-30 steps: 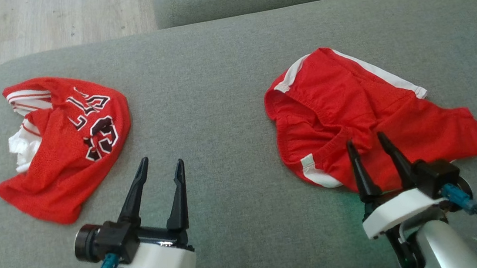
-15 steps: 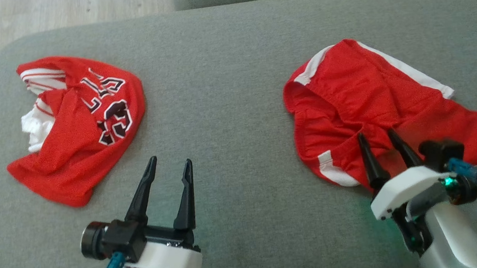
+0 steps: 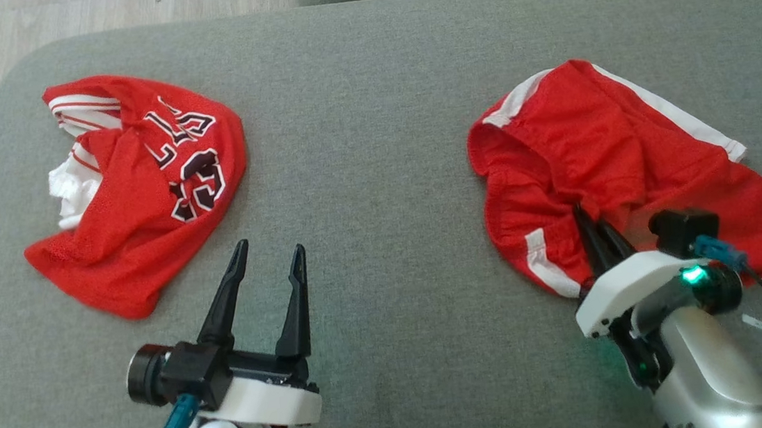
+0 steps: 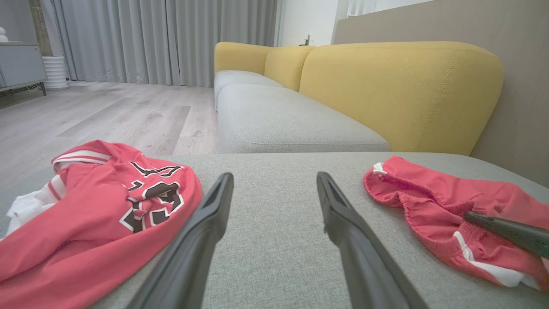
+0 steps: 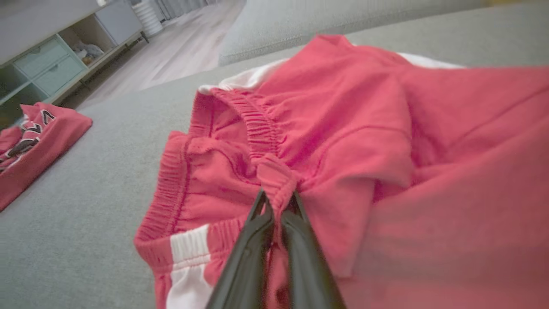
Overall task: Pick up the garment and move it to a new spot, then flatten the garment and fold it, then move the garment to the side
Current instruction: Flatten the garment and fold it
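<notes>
The garment (image 3: 141, 188), a crumpled red jersey with black white-outlined lettering and white sleeve showing, lies at the left of the grey cushion (image 3: 360, 139); it also appears in the left wrist view (image 4: 94, 214). My left gripper (image 3: 270, 247) stands open to the jersey's lower right, apart from it, with nothing between its fingers (image 4: 210, 214). My right gripper (image 3: 591, 222) is shut on the elastic waistband of a plain red white-edged cloth (image 3: 627, 155), pinching a raised fold (image 5: 276, 184).
The plain red cloth (image 5: 386, 128) spreads over the cushion's right side. Wooden floor (image 3: 54, 15) lies beyond the cushion's rounded left edge. A second grey seat (image 4: 283, 120) and yellow backrest (image 4: 399, 86) stand behind. The cushion's middle is bare grey fabric.
My right gripper's fingers have come together on the plain red cloth's waistband. The camera has shifted, sliding the whole picture rightward. The left gripper has kept its place.
</notes>
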